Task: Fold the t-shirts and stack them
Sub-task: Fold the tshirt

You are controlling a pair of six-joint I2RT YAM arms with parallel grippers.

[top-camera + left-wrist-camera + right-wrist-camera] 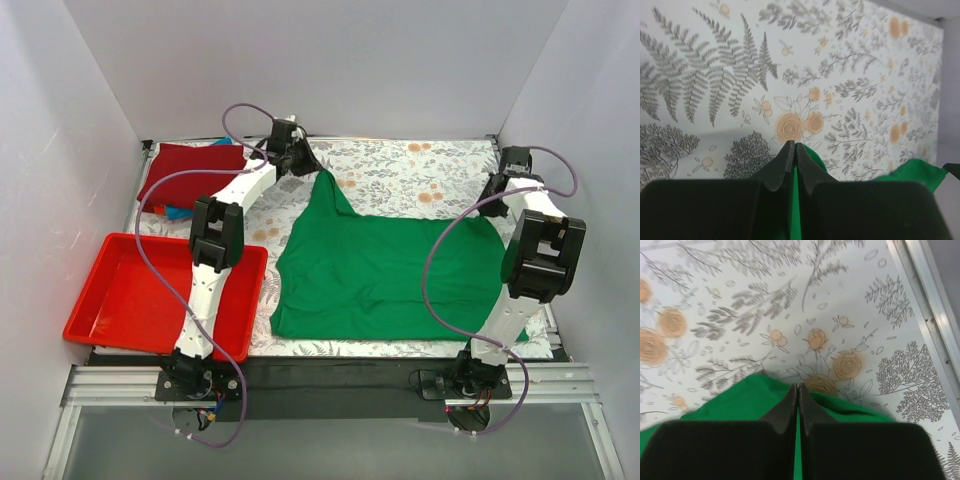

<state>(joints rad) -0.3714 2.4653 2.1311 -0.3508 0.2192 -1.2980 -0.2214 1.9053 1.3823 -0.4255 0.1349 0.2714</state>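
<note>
- The green t-shirt [385, 275] lies spread across the middle of the floral table cover [400, 160], with its far-left corner drawn up into a peak.
- Your left gripper [794, 146] is clamped on that peak, and green cloth shows between its closed fingers.
- Your right gripper [798, 386] is likewise pinched on the far-right edge of the green t-shirt, with cloth showing on both sides of the fingers.
- The dark red t-shirt [190, 172] lies folded at the far-left corner, on top of a blue t-shirt [180, 212] that you see only as an edge.
- The red plastic tray [110, 300] sits at the near left, just beside the green t-shirt; your left arm crosses above it.
</note>
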